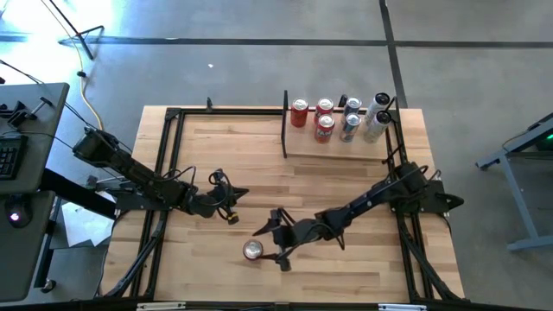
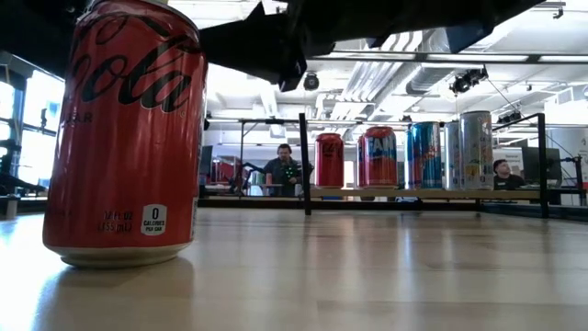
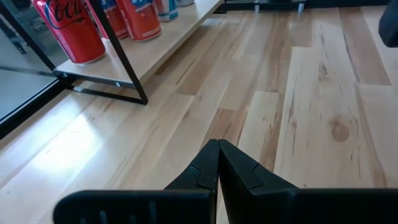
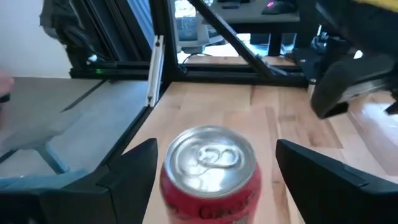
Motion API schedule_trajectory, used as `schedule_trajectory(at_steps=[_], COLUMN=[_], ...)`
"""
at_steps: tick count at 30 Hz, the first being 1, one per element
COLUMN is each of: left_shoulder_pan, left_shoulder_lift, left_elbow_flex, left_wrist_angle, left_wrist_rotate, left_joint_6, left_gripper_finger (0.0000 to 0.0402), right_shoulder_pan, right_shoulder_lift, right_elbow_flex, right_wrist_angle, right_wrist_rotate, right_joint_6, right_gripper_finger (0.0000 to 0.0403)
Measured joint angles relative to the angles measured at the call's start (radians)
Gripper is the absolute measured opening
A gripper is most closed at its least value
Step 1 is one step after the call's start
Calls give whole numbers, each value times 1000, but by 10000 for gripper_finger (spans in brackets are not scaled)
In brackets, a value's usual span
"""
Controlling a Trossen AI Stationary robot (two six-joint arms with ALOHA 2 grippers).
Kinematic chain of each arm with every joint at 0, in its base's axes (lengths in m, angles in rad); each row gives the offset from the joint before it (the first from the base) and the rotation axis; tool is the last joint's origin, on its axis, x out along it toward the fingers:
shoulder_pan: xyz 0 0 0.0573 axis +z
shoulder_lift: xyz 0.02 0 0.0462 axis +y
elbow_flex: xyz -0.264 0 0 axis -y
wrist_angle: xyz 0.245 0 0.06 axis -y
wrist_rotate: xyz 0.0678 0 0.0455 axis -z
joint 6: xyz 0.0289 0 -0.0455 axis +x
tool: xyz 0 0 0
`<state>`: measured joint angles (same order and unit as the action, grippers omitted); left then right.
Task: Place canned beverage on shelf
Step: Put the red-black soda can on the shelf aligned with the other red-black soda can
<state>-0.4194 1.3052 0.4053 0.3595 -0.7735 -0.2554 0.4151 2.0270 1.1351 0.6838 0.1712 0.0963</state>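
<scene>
**Right hand poised around the can, grasp not yet made**

A red cola can point(image 1: 252, 250) stands upright on the wooden surface point(image 1: 225, 155) near its front edge, well apart from the shelf point(image 1: 337, 149) at the far right corner. The right hand point(image 1: 278, 243) sits just beside the can with its fingers spread wide, one on each side of it as the right wrist view shows, and neither finger appears to touch the can. It holds nothing.

The left hand point(image 1: 230, 206) rests over the middle of the surface, clenched and empty, waiting.

The shelf already carries several cans point(image 1: 324, 127) in a cluster just beyond its black divider point(image 1: 285, 125).

The step in hand looks like the pickup. Next, the right hand needs to close squarely on the can's body, lift it clear, and carry it across to a free spot on the shelf without knocking the cans already there.
</scene>
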Motion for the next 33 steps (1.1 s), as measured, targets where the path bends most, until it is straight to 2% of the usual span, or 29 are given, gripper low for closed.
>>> schedule_trajectory(at_steps=[11,21,33], left_shoulder_pan=[0,0,0], left_shoulder_lift=[0,0,0], left_elbow_flex=[0,0,0], left_wrist_angle=[0,3,3], left_wrist_rotate=[0,0,0], left_joint_6=[-3,-4,-4], left_gripper_finger=[0,0,0], right_shoulder_pan=[-1,-25,-31], right_shoulder_lift=[3,63,64], right_elbow_flex=[1,31,32], right_wrist_angle=[19,61,37], right_wrist_rotate=[-49,-94,-90], right_joint_6=[16,34,8], right_gripper_finger=[312,312,312])
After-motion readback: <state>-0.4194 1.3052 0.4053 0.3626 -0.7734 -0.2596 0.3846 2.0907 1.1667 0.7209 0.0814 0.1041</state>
